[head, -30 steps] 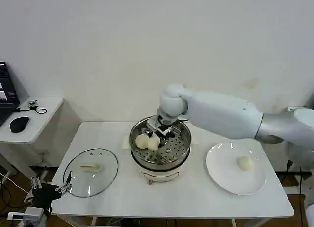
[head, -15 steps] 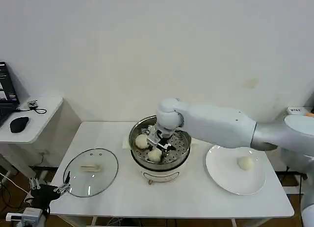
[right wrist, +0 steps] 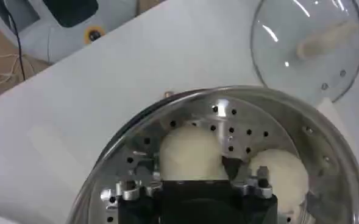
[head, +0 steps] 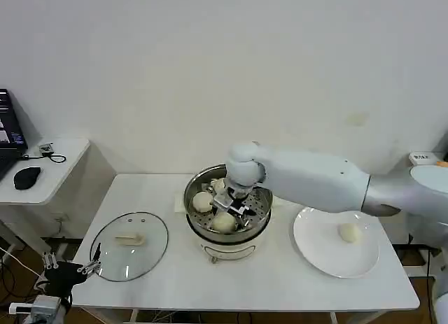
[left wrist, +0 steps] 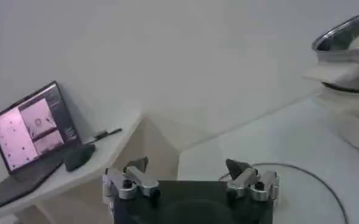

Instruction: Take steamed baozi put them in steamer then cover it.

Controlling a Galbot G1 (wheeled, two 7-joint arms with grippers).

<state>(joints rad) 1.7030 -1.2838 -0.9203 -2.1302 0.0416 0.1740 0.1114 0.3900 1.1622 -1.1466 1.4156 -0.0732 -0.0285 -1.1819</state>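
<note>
The steamer point(head: 260, 213) stands mid-table, a shiny perforated basket on a white base. My right gripper point(head: 234, 201) reaches down into it, open. A cream-white baozi point(right wrist: 190, 152) rests on the steamer floor point(right wrist: 252, 122) between the spread fingers point(right wrist: 231, 167). In the head view that baozi point(head: 224, 222) lies at the basket's front. A second one point(head: 202, 201) sits to its left, also visible in the right wrist view point(right wrist: 281, 172). One more baozi point(head: 348, 232) lies on the white plate point(head: 315, 250). The glass cover point(head: 130, 245) lies flat on the table, left of the steamer.
My left gripper point(left wrist: 187, 167) hangs parked and open by the table's front-left corner point(head: 70, 271). A side table with a laptop point(left wrist: 30, 131) and a mouse point(head: 27, 177) stands at the far left. Bare tabletop lies in front of the steamer.
The right gripper moved the baozi from the steamer's middle down to its front floor. Its fingers now stand apart from the bun. The left arm stayed put.
</note>
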